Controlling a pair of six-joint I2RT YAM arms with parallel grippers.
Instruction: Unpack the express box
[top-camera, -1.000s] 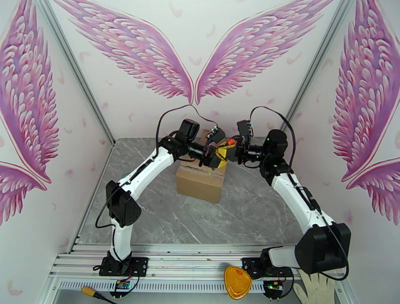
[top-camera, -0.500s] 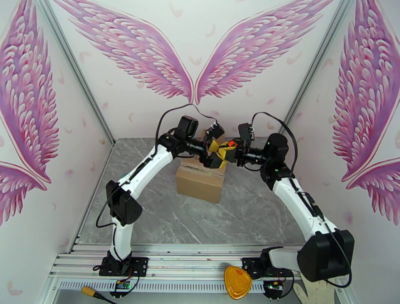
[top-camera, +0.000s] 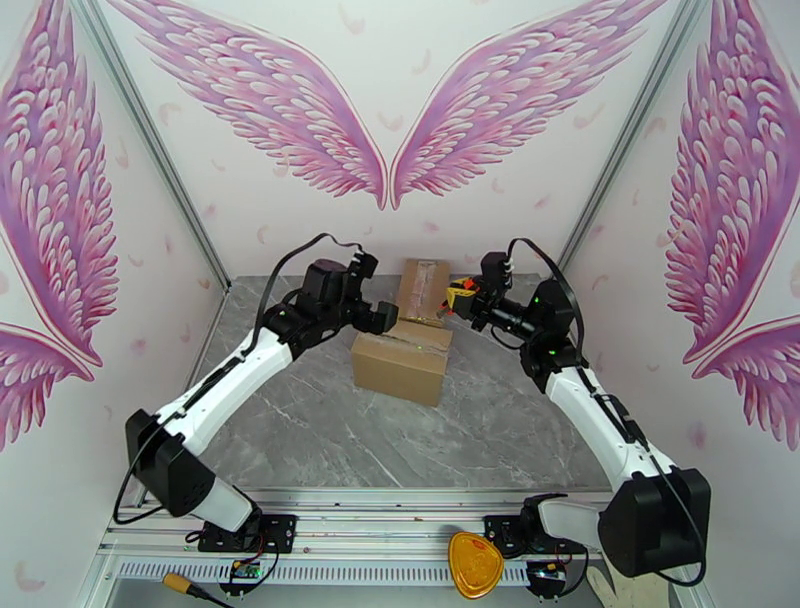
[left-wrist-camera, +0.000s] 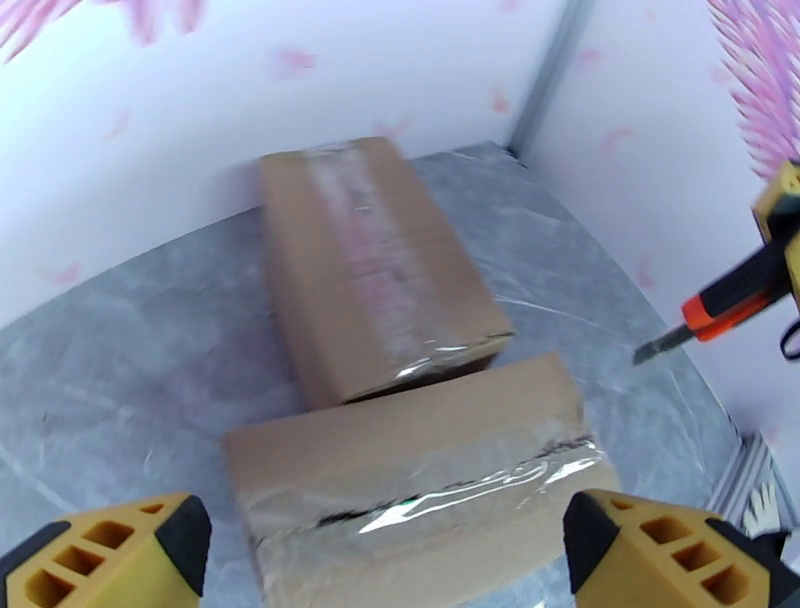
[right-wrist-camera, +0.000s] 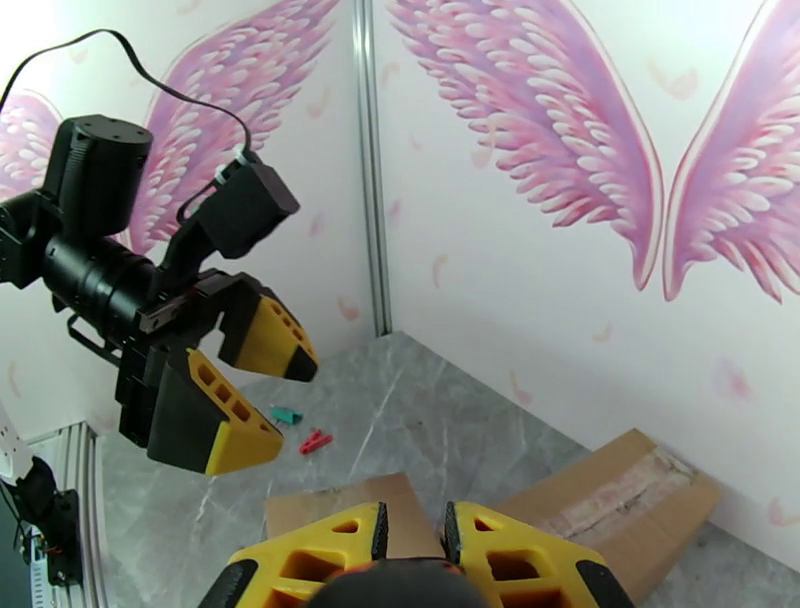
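Observation:
Two taped cardboard boxes stand at the table's back centre. The near box (top-camera: 400, 362) (left-wrist-camera: 420, 480) has a clear tape seam, and the far box (top-camera: 421, 285) (left-wrist-camera: 380, 270) lies behind it. My left gripper (top-camera: 385, 318) (right-wrist-camera: 292, 400) hangs open at the near box's upper left corner, its yellow fingertips (left-wrist-camera: 110, 550) spread wide and empty. My right gripper (top-camera: 462, 298) (right-wrist-camera: 412, 515) is shut on an orange and black utility knife (top-camera: 457, 291) (left-wrist-camera: 722, 297). It is above the near box's right end, and the blade points down toward the box.
A small red clip (right-wrist-camera: 315, 440) and a green one (right-wrist-camera: 285, 413) lie on the marble top left of the boxes. A yellow-orange object (top-camera: 475, 565) sits on the front rail, a white glove (top-camera: 630, 582) at the bottom right. Walls close in on three sides.
The two grippers met over the near box around the knife. My left arm has since swung left and down, away from it. The knife stays in my right gripper.

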